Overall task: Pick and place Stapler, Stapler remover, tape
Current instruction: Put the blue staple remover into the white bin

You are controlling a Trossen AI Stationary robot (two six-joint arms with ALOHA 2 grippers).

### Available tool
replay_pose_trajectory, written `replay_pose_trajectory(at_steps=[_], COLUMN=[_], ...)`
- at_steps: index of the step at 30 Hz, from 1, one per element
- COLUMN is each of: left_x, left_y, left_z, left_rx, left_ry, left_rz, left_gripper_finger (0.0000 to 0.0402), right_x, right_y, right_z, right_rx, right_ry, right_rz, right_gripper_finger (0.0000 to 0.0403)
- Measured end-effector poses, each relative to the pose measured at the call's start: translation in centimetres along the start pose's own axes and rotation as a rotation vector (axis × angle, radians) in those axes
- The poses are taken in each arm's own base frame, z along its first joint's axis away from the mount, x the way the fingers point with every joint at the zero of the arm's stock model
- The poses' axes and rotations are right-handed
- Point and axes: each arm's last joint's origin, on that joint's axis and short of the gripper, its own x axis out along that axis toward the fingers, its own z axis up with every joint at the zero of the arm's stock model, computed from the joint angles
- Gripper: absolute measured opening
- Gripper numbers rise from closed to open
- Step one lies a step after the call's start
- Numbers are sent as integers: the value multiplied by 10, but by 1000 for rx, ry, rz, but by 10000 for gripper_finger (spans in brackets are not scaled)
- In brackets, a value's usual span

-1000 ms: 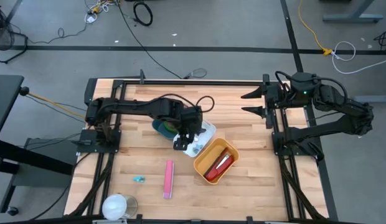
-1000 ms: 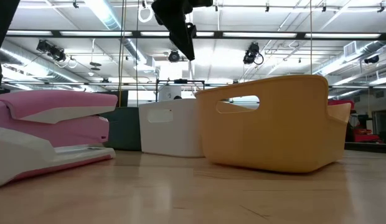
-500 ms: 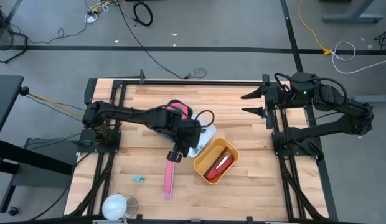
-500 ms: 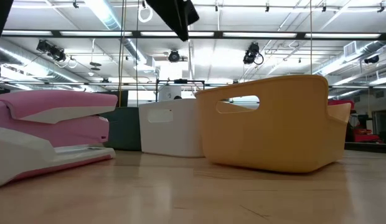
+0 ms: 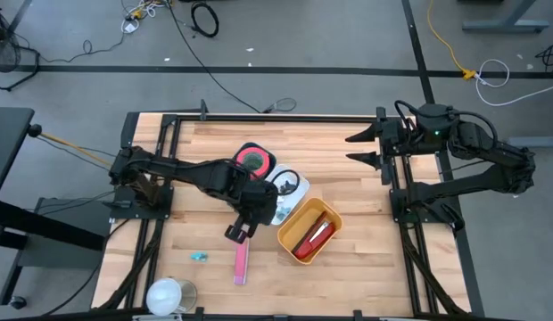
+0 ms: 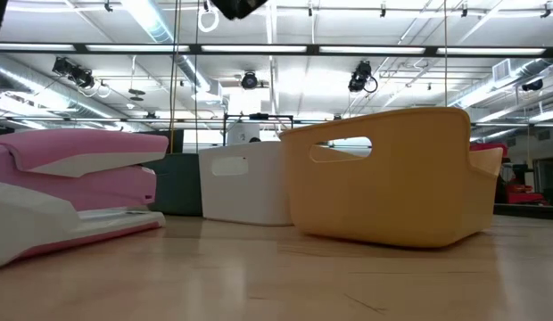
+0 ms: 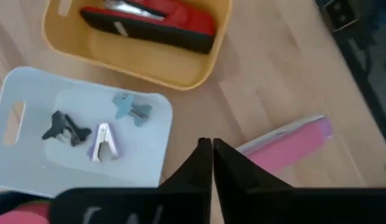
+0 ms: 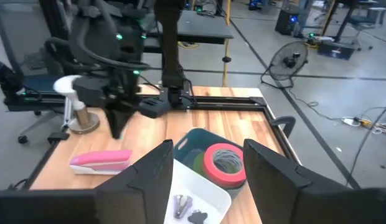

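Left hand (image 5: 236, 232) pinched shut, empty, above pink stapler (image 5: 240, 261) lying loose on the desk (image 5: 366, 267), likely lining up for a pick; right hand (image 8: 205, 168) parked half-open at desk's edge.

You have a pink stapler (image 5: 240, 259) on pale wood table (image 5: 366, 267), a red stapler (image 7: 152, 20) in the yellow bin (image 5: 286, 234), and red tape (image 8: 225, 162) in the teal bin (image 8: 194, 147).

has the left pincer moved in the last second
Yes. In the high view the left pincer has gone from over the white tray toward the pink stapler, now shut.
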Motion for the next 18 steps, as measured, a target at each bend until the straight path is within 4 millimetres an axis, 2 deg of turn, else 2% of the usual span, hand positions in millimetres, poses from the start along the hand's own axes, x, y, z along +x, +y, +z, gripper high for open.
replay_pose_trajectory(at_steps=[9, 18], left_x=[-12, -14], left_y=[-30, -73], left_z=[-4, -3], left_rx=[131, 247], left_ry=[29, 44], left_rz=[-69, -123], left_gripper_finger=[3, 2], right_x=[3, 16], right_y=[-2, -3], right_z=[-1, -4], right_rx=[4, 2], right_ry=[22, 73], right_rz=[-62, -72], right_gripper_finger=[194, 194])
